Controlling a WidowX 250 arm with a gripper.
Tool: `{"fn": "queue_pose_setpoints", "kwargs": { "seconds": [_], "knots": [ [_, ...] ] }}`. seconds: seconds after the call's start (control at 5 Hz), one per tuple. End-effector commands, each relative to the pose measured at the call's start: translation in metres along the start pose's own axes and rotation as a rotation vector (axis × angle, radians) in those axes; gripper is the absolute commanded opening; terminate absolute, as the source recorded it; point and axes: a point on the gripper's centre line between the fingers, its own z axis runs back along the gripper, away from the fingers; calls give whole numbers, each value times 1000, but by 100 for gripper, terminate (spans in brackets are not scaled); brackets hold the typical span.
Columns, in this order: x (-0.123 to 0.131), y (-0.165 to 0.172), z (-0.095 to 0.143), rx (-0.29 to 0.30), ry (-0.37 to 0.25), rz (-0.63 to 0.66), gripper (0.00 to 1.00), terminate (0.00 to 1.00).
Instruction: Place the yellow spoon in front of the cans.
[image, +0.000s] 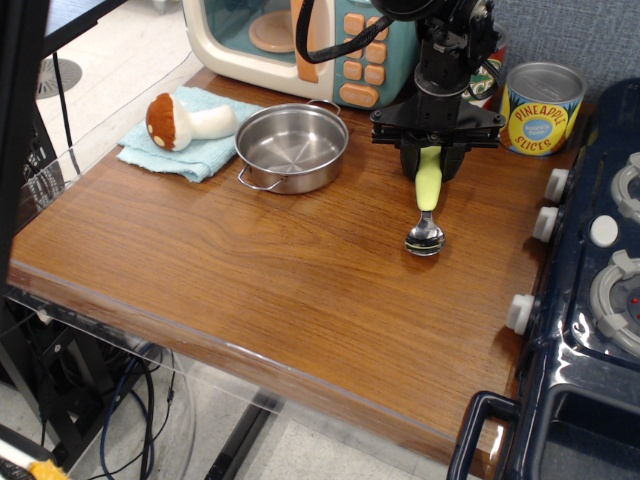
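Observation:
My gripper (433, 158) is shut on the pale yellow-green handle of the yellow spoon (427, 205). The spoon hangs downward with its shiny metal bowl at or just above the wooden tabletop (260, 260). The Pineapple Slices can (540, 107) stands at the back right. The Tomato Sauce can (488, 72) is mostly hidden behind my arm. The spoon is in front of the cans, slightly left of the gap between them.
A steel pan (291, 146) sits left of the spoon. A toy mushroom (185, 120) lies on a light blue cloth (180, 145) at the back left. A toy microwave (300, 40) stands at the back. A dark blue toy stove (590, 290) borders the right edge.

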Motion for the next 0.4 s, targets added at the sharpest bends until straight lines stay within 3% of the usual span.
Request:
{"fn": "queue_pose_setpoints", "kwargs": {
  "seconds": [0.0, 0.2],
  "knots": [
    [-1, 3, 21, 1, -10, 23, 100, 0],
    [3, 7, 30, -10, -14, 43, 100, 0]
  ]
}}
